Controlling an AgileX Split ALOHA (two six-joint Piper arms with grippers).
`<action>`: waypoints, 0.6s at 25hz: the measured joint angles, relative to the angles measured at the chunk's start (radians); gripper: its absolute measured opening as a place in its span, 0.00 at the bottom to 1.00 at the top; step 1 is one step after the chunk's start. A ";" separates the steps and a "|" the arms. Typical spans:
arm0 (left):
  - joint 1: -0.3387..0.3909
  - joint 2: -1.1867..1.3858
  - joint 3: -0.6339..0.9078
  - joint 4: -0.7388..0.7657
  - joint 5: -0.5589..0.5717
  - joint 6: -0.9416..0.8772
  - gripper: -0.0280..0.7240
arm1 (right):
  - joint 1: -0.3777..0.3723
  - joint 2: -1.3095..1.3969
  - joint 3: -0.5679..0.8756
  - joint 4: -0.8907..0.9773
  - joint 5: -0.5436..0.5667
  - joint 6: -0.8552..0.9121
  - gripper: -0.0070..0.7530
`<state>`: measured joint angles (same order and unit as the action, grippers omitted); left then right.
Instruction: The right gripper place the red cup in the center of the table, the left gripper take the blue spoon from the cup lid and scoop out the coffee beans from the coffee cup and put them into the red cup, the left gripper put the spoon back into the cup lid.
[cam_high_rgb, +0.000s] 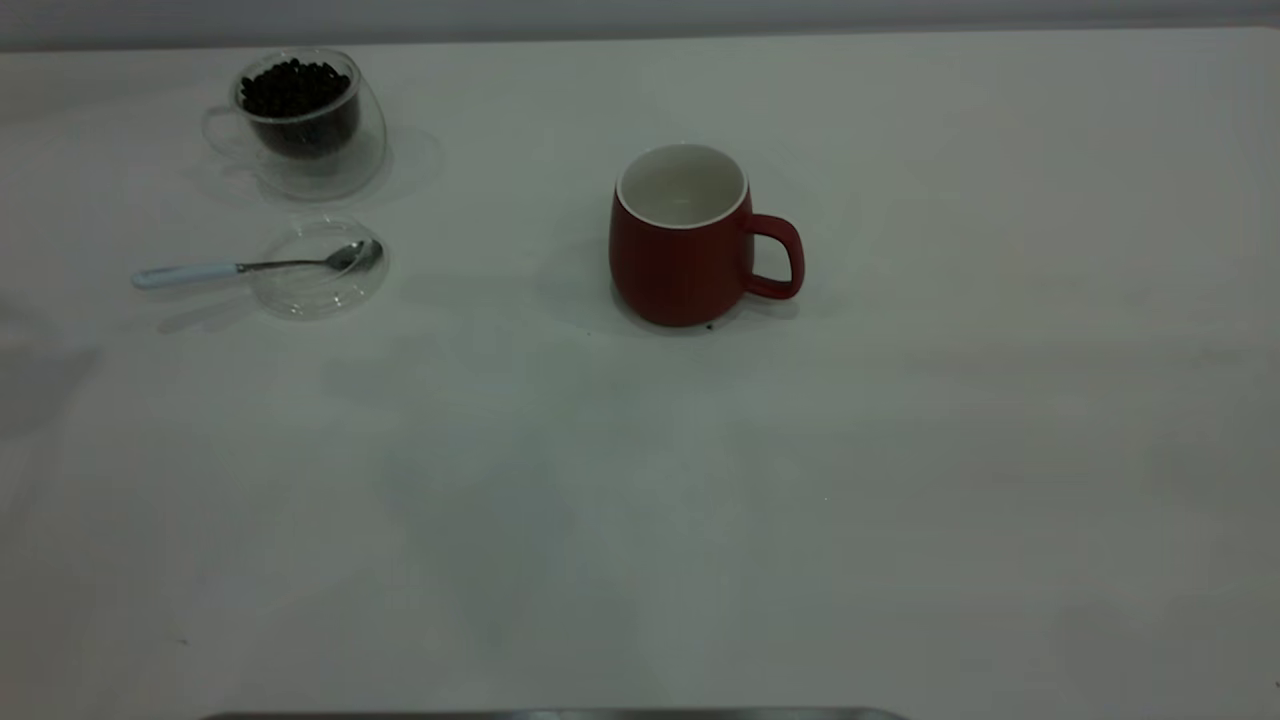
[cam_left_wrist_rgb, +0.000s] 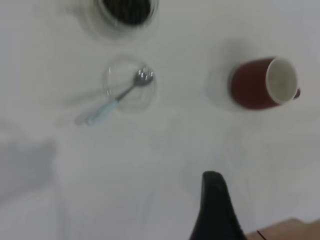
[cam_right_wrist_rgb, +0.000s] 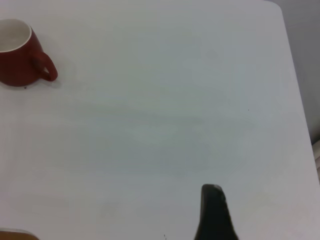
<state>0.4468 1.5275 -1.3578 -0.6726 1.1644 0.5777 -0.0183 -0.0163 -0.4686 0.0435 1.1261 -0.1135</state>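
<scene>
Grippers first: only one black fingertip of my left gripper (cam_left_wrist_rgb: 214, 210) shows in the left wrist view, raised above bare table (cam_high_rgb: 640, 520) and touching nothing; I cannot tell how far it stands open. The same holds for my right gripper (cam_right_wrist_rgb: 215, 212), one dark fingertip over bare surface in the right wrist view, aperture not determinable, nothing held. Neither tool appears in the exterior view. Red cup (cam_high_rgb: 685, 240) stands upright near the table's middle, handle toward my right side, white interior showing no beans. Blue spoon (cam_high_rgb: 245, 267) lies with its bowl resting in the cup lid (cam_high_rgb: 318, 268) and its pale handle projecting past the lid's rim toward the left edge. Coffee cup (cam_high_rgb: 300, 120) sits just behind the lid, holding the coffee beans (cam_high_rgb: 295, 90). Left wrist view shows cup, spoon, lid and part of the bean cup together; right wrist view shows the red cup (cam_right_wrist_rgb: 22, 52) alone, well apart from my right fingertip.
</scene>
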 joint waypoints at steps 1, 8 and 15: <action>0.000 -0.029 0.000 0.000 0.000 -0.018 0.80 | 0.000 0.000 0.000 0.000 0.000 0.000 0.73; 0.000 -0.196 0.002 0.000 0.000 -0.175 0.80 | 0.000 0.000 0.000 0.000 0.000 0.000 0.73; 0.000 -0.336 0.004 0.001 0.000 -0.289 0.80 | 0.000 0.000 0.000 0.000 0.000 0.000 0.73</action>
<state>0.4468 1.1918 -1.3536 -0.6718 1.1644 0.2887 -0.0183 -0.0163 -0.4686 0.0435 1.1261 -0.1135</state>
